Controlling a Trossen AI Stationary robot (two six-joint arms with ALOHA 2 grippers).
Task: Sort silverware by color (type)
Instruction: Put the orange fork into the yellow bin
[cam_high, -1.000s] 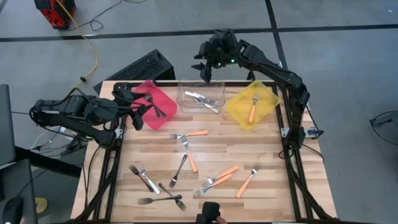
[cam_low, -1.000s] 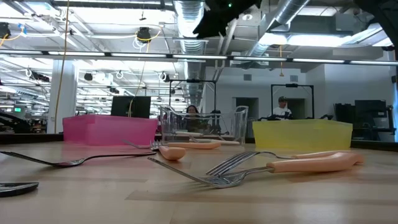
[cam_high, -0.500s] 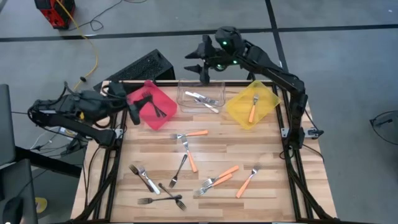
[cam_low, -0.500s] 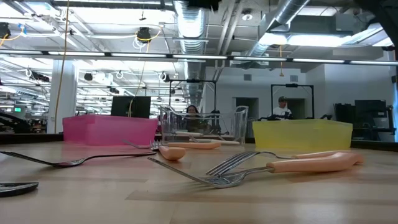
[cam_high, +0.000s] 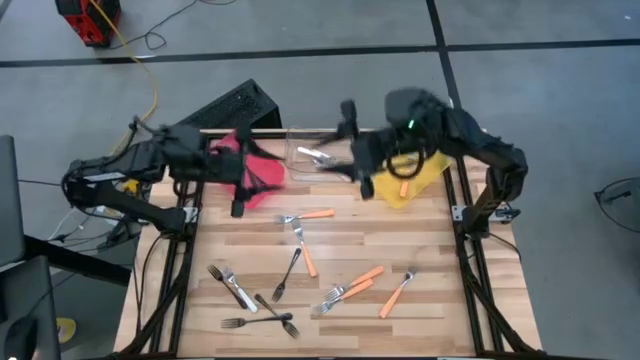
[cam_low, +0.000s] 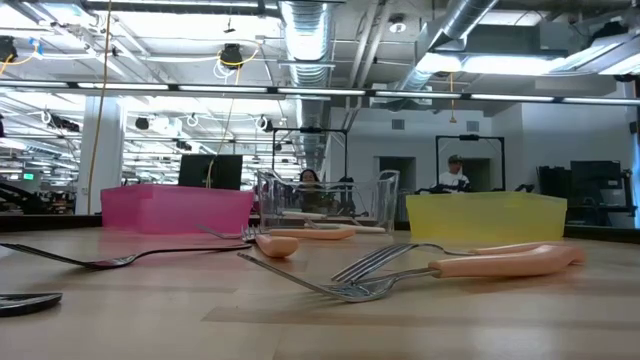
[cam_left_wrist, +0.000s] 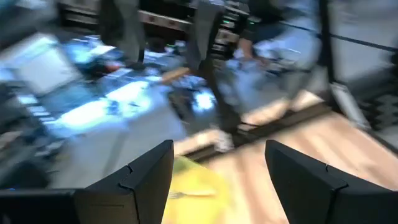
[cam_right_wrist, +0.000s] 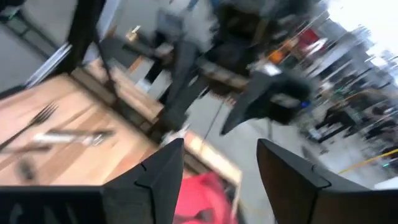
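Wooden worktop (cam_high: 420, 250) in an open workshop | clear bin (cam_high: 318, 150) is the landmark | both arms have swung in over the bins beside it since a second ago | left gripper (cam_left_wrist: 217, 180), right gripper (cam_right_wrist: 219, 177): fingers apart, empty | loose forks (cam_high: 345, 290) stay nearer the camera, unsorted.

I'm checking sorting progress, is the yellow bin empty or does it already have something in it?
Not empty. The high view shows an orange-handled fork lying in the yellow bin, though the right arm hides part of it.
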